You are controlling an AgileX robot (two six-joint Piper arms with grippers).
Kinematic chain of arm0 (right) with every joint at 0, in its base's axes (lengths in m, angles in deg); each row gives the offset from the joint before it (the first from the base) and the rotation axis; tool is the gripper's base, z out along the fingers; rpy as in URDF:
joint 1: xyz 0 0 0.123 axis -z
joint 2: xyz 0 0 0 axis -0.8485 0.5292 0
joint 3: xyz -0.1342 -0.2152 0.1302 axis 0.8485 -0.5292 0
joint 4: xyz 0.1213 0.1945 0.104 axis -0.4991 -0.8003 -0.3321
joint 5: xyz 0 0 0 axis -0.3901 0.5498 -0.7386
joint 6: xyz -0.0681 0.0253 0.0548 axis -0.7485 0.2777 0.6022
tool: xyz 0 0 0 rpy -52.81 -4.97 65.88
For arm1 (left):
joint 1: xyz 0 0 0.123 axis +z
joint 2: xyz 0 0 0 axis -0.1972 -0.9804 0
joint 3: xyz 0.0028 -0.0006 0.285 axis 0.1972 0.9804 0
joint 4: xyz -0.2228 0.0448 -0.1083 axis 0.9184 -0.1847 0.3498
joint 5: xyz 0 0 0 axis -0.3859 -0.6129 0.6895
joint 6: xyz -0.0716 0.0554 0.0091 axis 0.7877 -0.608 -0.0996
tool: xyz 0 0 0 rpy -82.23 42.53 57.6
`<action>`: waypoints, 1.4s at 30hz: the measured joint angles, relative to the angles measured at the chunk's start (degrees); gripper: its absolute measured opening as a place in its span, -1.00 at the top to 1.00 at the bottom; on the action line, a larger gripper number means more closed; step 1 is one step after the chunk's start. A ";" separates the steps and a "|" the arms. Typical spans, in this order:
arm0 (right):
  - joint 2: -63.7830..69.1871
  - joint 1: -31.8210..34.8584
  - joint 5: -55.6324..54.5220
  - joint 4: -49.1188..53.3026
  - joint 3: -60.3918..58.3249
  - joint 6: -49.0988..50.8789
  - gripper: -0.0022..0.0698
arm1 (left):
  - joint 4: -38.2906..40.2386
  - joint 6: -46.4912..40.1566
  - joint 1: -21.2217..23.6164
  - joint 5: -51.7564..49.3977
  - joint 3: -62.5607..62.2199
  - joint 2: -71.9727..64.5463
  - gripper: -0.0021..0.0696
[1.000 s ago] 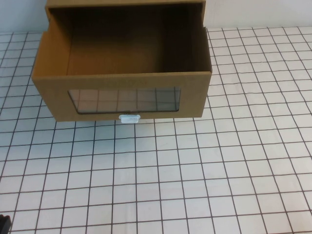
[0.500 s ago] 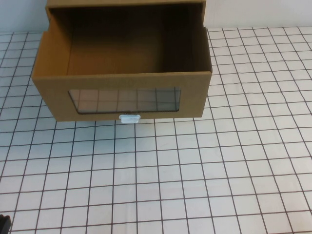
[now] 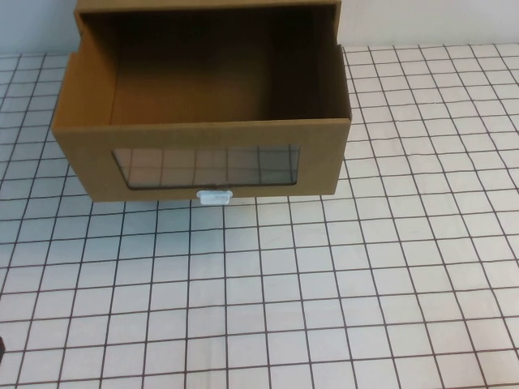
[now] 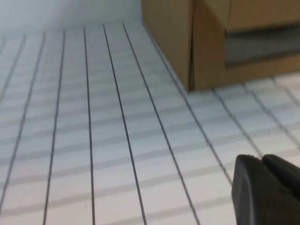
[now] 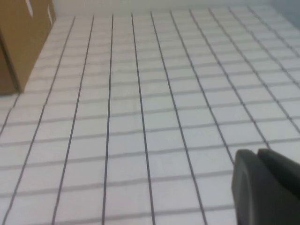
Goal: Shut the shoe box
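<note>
Near table's far edge, shoe box (image 3: 207, 130) lengthwise left-right, window toward robot; left pincer (image 4: 267, 190) and right pincer (image 5: 265, 187) clenched.

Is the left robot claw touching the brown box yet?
Apart. Left wrist view shows bare grid table between the left gripper and the shoe box. Right gripper is away too.

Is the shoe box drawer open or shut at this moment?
Open: the shoe box drawer sticks out, its empty inside exposed. Left gripper and right gripper hang low, apart from it.
</note>
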 joint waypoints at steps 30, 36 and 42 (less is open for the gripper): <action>-0.32 0.00 -73.16 -0.12 3.64 9.92 0.98 | 1.80 14.68 0.00 66.97 -4.83 0.21 0.95; -0.45 0.00 -58.42 1.88 22.53 10.89 0.98 | 6.69 11.13 0.00 57.95 -21.08 -0.30 0.95; 2.88 0.00 -40.30 2.63 40.08 15.79 0.98 | 7.48 6.40 0.00 50.57 -39.92 -10.31 0.95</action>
